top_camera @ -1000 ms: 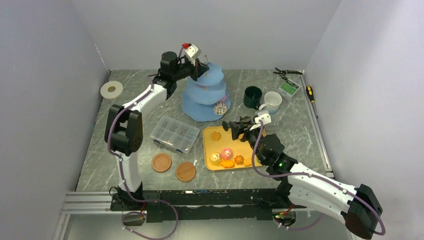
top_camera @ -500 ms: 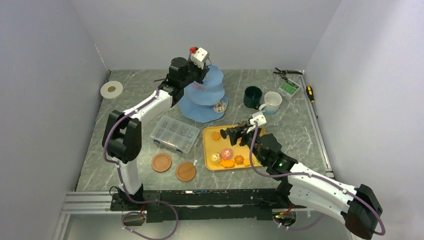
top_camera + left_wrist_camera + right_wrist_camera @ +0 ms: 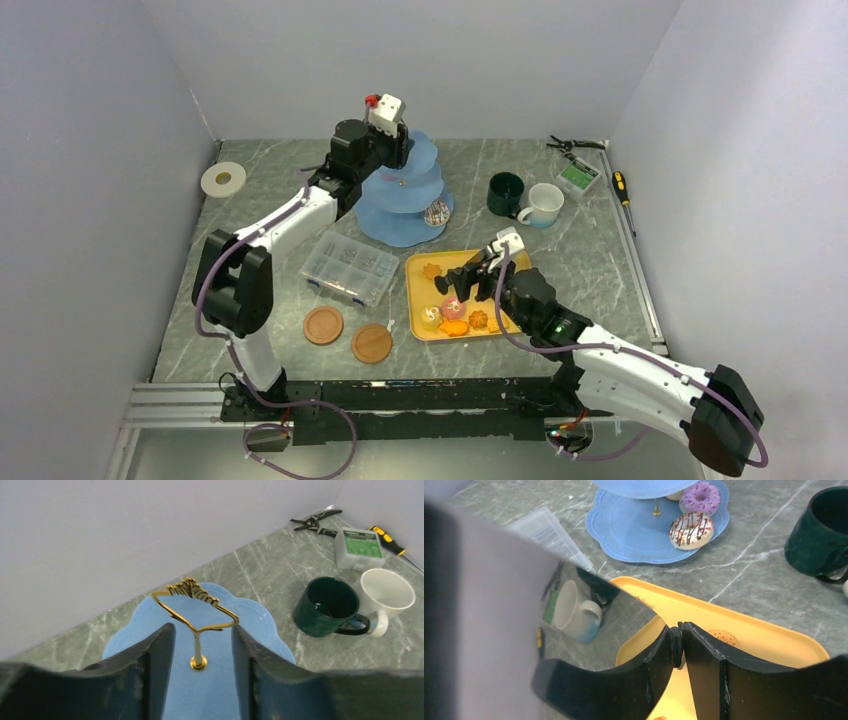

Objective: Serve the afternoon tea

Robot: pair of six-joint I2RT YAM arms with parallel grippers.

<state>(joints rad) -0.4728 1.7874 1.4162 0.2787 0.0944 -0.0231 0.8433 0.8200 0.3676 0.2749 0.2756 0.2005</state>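
The light-blue three-tier stand (image 3: 405,190) stands at the back of the table. My left gripper (image 3: 202,630) is open, one finger on each side of the gold loop's (image 3: 195,602) stem without touching it. A striped white doughnut (image 3: 691,530) and a purple doughnut (image 3: 700,497) lie on the bottom tier. My right gripper (image 3: 470,278) is open over the yellow tray (image 3: 418,290) near a brown biscuit (image 3: 723,636). A pink doughnut (image 3: 453,307) and other treats lie on the tray. The dark-green mug (image 3: 505,193) and white mug (image 3: 545,203) stand right of the stand.
A clear compartment box (image 3: 348,266) lies left of the tray, with two wooden coasters (image 3: 323,325) nearer the arm bases. A white tape roll (image 3: 223,179) sits far left. Pliers (image 3: 572,145), a small green-labelled box (image 3: 578,177) and a screwdriver (image 3: 621,187) lie at the back right.
My left gripper has opened off the gold loop, and the stand sits slightly further left. My right arm has moved its open gripper down and towards the near part of the tray.
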